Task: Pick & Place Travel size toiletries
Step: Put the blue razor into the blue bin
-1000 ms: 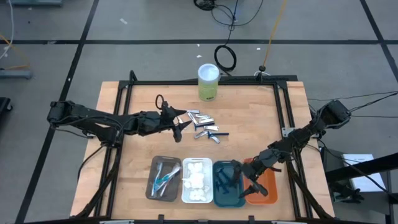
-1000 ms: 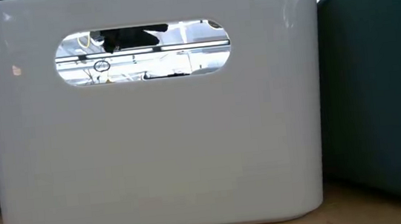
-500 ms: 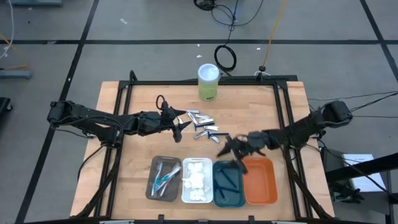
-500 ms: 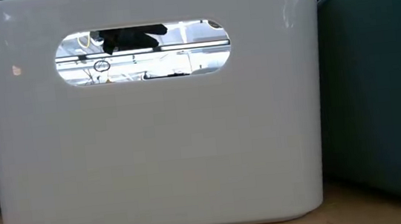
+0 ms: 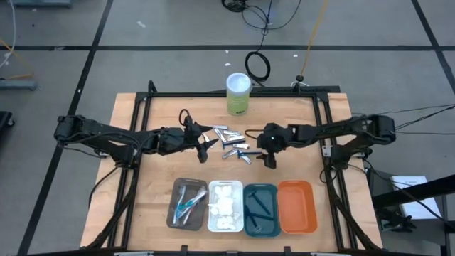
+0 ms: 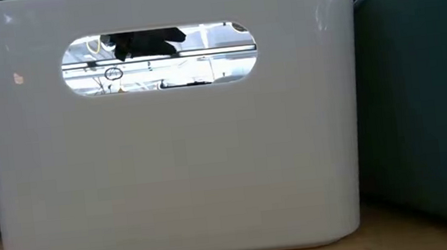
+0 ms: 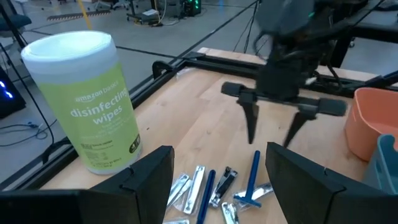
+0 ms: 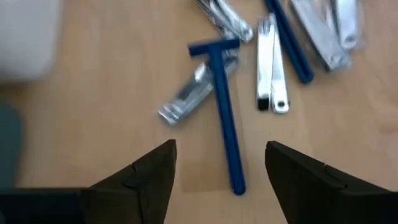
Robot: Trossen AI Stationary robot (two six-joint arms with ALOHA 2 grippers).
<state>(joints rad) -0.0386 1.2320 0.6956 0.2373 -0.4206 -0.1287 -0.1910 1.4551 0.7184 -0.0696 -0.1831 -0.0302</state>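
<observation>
The remaining toiletries lie in a small pile (image 5: 233,143) on the wooden table: silver metal tools (image 8: 194,94) and dark blue razors (image 8: 225,127). My right gripper (image 5: 269,156) hovers open just right of the pile, one razor's handle lying below the gap between its fingers (image 8: 144,176). My left gripper (image 5: 207,147) waits open at the pile's left edge, holding nothing. The left wrist view shows the right gripper (image 7: 272,132) pointing down above the table, clear of the razor (image 7: 252,182).
A green-and-white wipes canister (image 5: 238,93) stands at the far edge. Along the near edge sit a brown tray (image 5: 187,204) with toothbrushes, a white tray (image 5: 225,207) with wads, a teal tray (image 5: 261,209) with razors, and an orange tray (image 5: 296,206). The white tray's wall (image 6: 171,180) fills the low view.
My right gripper has swung from above the orange and teal trays toward the table's far edge and left, ending beside the pile, and has tipped from a shallower slant toward pointing more steeply down. My left gripper has kept still.
</observation>
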